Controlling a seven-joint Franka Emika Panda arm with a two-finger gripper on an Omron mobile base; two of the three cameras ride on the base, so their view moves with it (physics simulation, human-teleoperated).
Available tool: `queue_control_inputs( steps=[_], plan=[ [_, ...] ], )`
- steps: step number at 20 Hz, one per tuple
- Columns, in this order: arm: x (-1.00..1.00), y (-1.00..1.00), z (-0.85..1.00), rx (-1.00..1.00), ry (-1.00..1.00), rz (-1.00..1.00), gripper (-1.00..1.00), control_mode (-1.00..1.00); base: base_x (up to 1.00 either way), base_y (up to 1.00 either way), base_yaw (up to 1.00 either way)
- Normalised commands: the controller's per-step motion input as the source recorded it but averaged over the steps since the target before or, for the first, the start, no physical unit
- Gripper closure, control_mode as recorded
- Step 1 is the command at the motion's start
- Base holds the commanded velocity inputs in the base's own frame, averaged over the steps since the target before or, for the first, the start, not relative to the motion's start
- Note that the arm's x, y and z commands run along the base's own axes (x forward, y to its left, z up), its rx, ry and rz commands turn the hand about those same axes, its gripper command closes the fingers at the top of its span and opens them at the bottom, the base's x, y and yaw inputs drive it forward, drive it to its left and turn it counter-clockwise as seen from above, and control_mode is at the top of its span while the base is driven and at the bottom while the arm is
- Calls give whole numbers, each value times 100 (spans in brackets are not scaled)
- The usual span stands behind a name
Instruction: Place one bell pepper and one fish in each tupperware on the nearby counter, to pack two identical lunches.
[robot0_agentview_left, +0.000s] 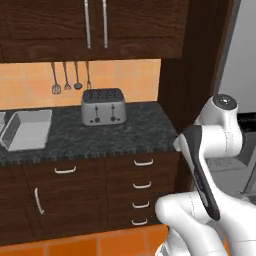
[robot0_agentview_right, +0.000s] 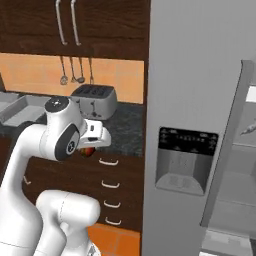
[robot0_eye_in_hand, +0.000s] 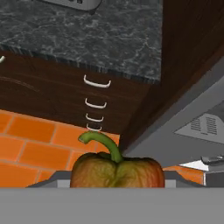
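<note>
One bell pepper (robot0_eye_in_hand: 117, 171), two tupperwares (robot0_agentview_left: 28, 129)

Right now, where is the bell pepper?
The bell pepper sits at the bottom centre of the hand view, stem up, held at the end effector above the orange floor, in front of the counter's drawers.

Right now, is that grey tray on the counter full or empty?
Empty as far as it shows. The tray on the counter has a bare floor; the pepper sits at the hand.
</note>
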Motion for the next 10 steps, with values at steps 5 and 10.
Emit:
queue_control_inputs(
  steps=[5, 10],
  plan=[
    [0, 0, 0, 0, 0, 0, 100, 100, 64, 100, 4],
    [0, 0, 0, 0, 0, 0, 100, 100, 68, 100, -1]
  ],
)
